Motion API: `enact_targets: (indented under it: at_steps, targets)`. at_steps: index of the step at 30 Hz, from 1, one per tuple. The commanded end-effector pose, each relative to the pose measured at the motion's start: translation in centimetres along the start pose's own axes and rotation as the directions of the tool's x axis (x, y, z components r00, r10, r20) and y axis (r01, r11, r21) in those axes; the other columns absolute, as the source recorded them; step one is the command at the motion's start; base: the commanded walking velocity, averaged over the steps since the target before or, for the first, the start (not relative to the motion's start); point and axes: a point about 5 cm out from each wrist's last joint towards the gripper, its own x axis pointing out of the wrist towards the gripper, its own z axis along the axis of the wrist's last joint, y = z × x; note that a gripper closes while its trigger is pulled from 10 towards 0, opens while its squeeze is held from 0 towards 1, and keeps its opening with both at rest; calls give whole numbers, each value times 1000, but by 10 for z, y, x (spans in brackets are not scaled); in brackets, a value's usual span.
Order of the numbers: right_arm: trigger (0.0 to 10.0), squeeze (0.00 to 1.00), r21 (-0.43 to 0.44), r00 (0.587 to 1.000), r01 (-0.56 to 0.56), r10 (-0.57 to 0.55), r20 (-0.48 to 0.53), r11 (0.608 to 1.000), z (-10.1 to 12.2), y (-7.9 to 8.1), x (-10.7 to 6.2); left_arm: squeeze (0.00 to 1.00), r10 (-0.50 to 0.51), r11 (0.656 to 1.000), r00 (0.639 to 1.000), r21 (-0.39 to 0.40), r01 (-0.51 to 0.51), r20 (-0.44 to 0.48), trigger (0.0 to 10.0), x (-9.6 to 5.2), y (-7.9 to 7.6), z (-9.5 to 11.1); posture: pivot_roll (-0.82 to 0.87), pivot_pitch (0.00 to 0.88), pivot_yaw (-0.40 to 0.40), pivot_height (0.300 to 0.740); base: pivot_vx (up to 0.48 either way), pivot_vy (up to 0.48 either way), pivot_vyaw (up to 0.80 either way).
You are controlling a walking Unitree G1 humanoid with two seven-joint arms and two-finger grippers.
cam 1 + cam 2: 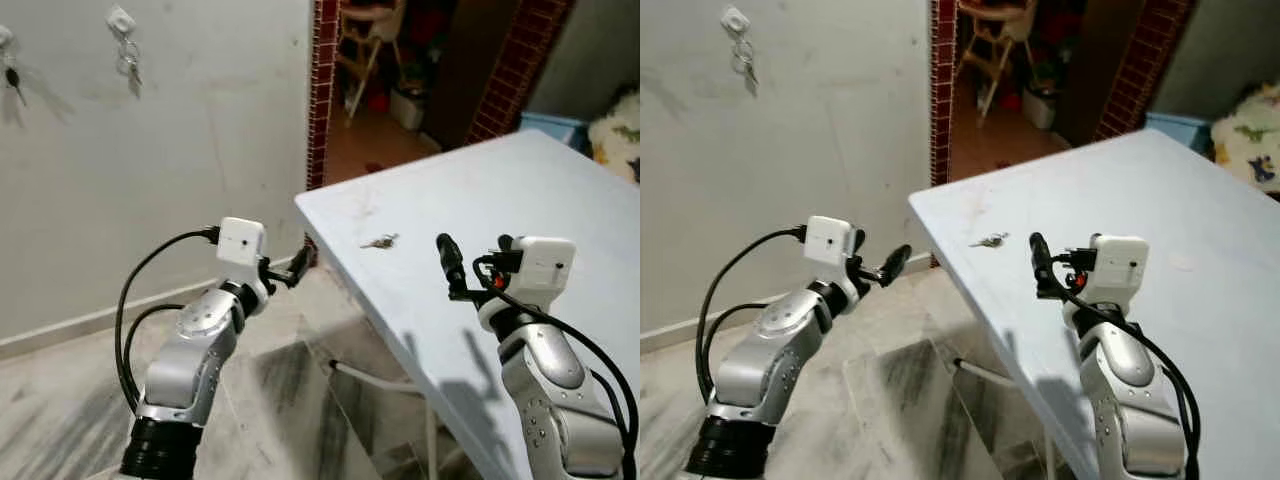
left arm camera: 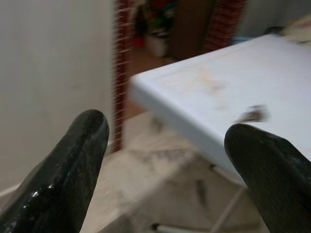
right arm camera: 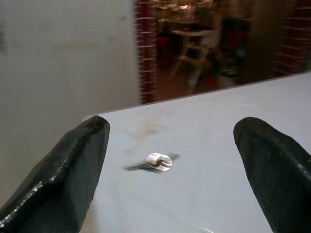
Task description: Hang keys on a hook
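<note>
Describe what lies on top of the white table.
A small bunch of keys lies near the table's corner, ahead of the open right pincer. The surface under the right arm is hidden.

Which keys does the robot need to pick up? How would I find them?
Look at the big white table beside the grey wall. Near the table's corner closest to the wall lies a small bunch of keys, flat on the tabletop ahead of the right hand. Unlike the other keys, which hang from wall hooks, these lie on the table.

left end effector: raised, fingers apart | right end effector: raised, fingers apart
</note>
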Motion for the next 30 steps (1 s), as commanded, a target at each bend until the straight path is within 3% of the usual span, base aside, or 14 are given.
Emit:
enact_targets:
  at_steps: [1,10,19,30]
  targets:
    - [10000,0,-19,999,32,-32,-2,999,1,-10,-4,0,-27,1000,1000,0,27,6,10000,4,-12,3,88,13,-54,740,0,0,0]
    - [10000,0,-19,998,-9,8,-68,1000,-9,-3,-1,0,14,1000,999,-2,-14,-31,10000,2,-11,-5,89,11,-56,740,0,0,0]
    - [10000,0,-35,993,-87,83,-89,996,-8,17,9,0,36,999,998,-6,-36,-51,10000,3,-9,-11,85,21,-54,740,0,0,0]
    - [10000,0,-46,994,-55,50,-95,997,-9,11,5,0,30,999,997,-21,-32,-70,10000,0,-9,-13,83,31,-56,740,0,92,0]
